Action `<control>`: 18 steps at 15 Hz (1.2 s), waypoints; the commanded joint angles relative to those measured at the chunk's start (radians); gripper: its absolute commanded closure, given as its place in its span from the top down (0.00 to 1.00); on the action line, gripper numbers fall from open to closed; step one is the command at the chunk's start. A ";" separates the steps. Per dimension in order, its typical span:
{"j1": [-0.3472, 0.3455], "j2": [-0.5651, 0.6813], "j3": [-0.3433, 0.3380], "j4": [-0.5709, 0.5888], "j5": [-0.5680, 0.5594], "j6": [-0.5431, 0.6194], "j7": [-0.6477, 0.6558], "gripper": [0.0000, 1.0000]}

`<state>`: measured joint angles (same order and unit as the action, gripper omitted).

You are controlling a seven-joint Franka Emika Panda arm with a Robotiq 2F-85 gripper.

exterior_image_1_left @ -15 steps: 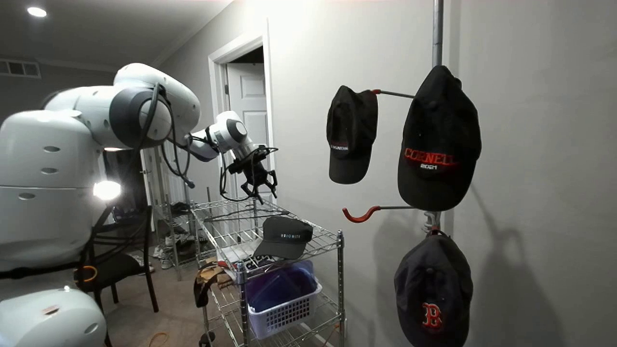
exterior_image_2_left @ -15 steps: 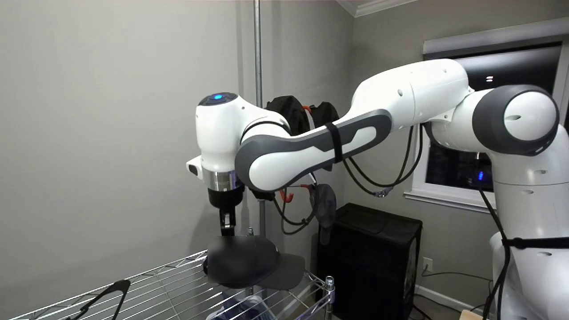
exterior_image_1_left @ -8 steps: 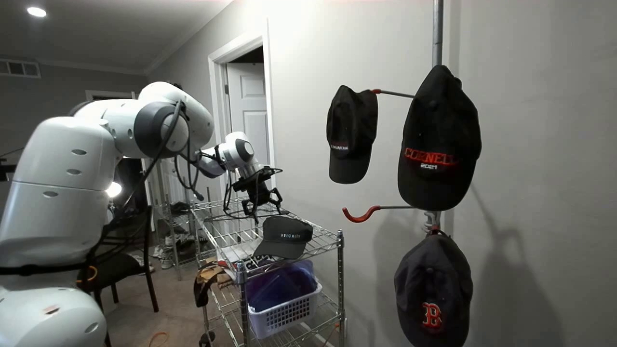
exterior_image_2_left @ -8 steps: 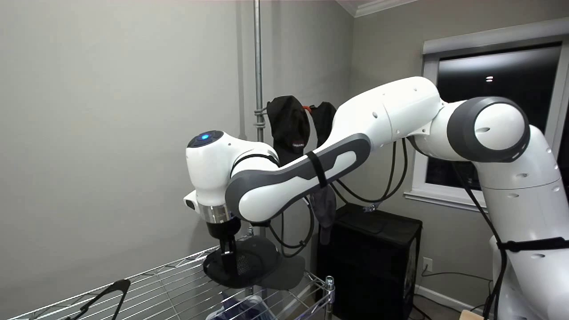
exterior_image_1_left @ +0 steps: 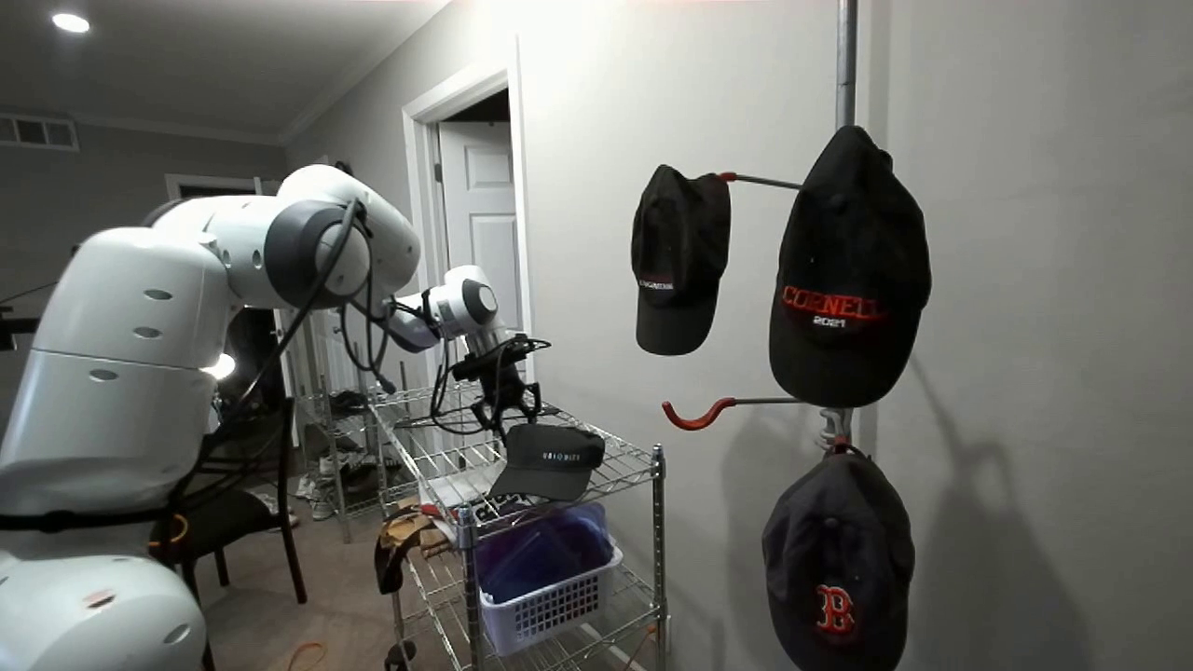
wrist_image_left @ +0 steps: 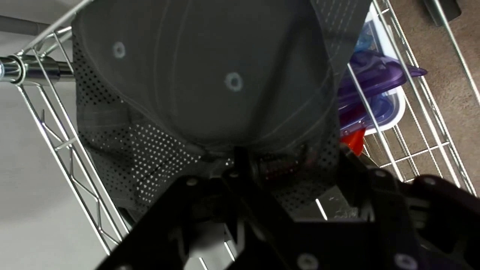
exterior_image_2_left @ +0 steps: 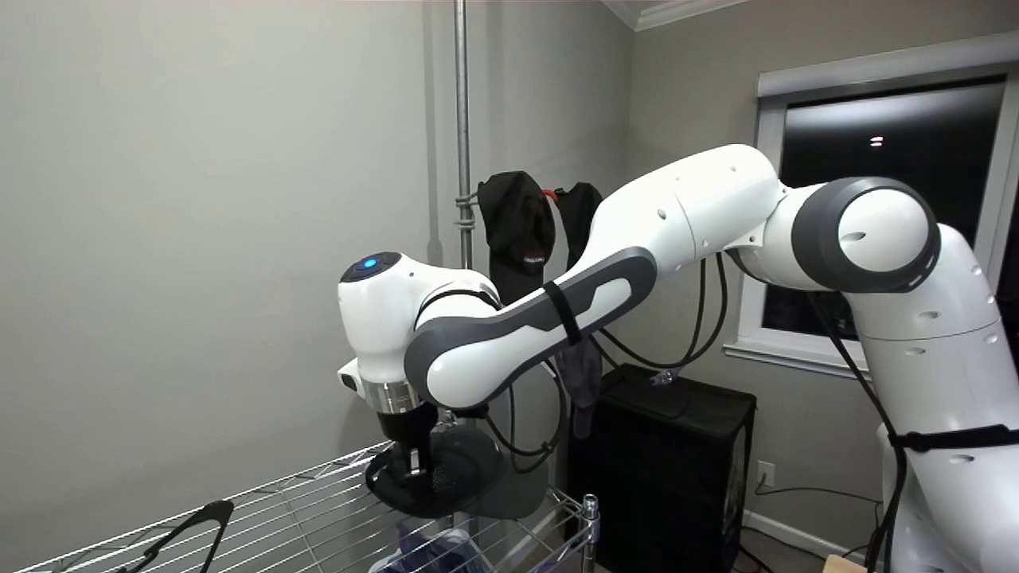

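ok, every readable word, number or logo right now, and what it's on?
"CORNELL": large black hanging cap
"2021": same cap, under that
"B": lower hanging cap
Too small to read: text on small black hanging cap
Too blurred: text on dark grey cap on the wire rack
Unreadable: white letters on dark item below its brim

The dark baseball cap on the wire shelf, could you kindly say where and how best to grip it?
Probably by the perforated mesh at the rear of the dark baseball cap, from above: the fingers stand at that end, the brim points away from them, and the mesh looks thin enough to pinch.
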<state>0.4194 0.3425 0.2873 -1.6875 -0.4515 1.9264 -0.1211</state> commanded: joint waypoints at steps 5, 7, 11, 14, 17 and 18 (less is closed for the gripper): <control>-0.010 -0.034 -0.005 -0.029 0.018 -0.005 -0.016 0.04; -0.009 -0.052 -0.017 -0.022 -0.006 -0.019 -0.001 0.00; -0.009 -0.103 -0.045 -0.004 -0.059 -0.052 0.028 0.00; -0.003 -0.138 -0.056 0.026 -0.156 -0.095 0.043 0.00; -0.006 -0.177 -0.051 0.056 -0.251 -0.129 0.061 0.00; -0.009 -0.189 -0.048 0.065 -0.276 -0.138 0.066 0.00</control>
<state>0.4155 0.2015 0.2307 -1.6296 -0.6491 1.8311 -0.0876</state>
